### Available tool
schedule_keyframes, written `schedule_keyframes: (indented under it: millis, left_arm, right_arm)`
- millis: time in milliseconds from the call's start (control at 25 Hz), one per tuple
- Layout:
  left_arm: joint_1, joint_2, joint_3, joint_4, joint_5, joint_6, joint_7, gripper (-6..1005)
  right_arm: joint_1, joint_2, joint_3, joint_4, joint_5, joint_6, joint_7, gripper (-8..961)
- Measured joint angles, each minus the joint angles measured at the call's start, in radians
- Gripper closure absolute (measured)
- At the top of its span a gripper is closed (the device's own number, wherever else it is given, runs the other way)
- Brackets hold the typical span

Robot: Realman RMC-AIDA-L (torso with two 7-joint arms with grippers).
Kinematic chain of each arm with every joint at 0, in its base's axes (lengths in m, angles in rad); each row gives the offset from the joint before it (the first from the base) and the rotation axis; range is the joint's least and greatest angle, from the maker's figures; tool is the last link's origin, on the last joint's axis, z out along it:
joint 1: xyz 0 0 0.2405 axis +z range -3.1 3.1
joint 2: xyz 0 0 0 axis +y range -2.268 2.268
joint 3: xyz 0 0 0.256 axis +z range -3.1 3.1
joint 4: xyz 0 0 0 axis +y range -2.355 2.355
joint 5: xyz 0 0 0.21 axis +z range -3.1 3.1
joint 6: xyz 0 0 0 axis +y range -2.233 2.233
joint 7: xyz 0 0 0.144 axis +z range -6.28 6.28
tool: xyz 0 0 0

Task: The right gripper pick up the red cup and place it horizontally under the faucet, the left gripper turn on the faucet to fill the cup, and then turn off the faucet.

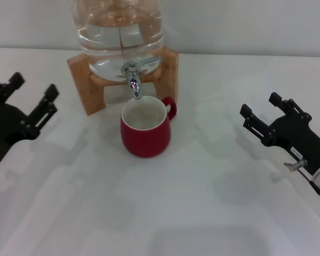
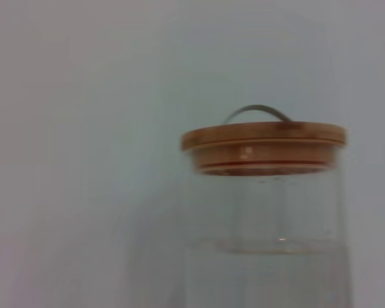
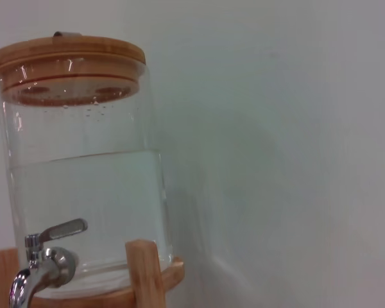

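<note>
Head looks down; both wrists face the jar (shared).

Lab bench, plain white table, blank wall

No legible text, labels or numbers on anything in view.

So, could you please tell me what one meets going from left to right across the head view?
Left gripper → wooden stand → red cup → right gripper.
</note>
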Motion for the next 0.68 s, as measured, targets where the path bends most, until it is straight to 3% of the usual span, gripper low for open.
schedule_keyframes:
  millis: [160, 680]
  left_arm:
    - [-0.024, 0.004, -0.016, -0.082, -0.06, -0.055, 0.028, 242]
    - [-0.157, 0.01, -0.104, -0.219, -0.039, -0.072, 0.031, 242]
  right_arm:
    - [0.01, 0.0, 0.008, 0.0, 0.002, 0.0, 0.0, 150]
    - [0.031, 0.0, 0.064, -0.023, 0.002, 0.016, -0.003, 150]
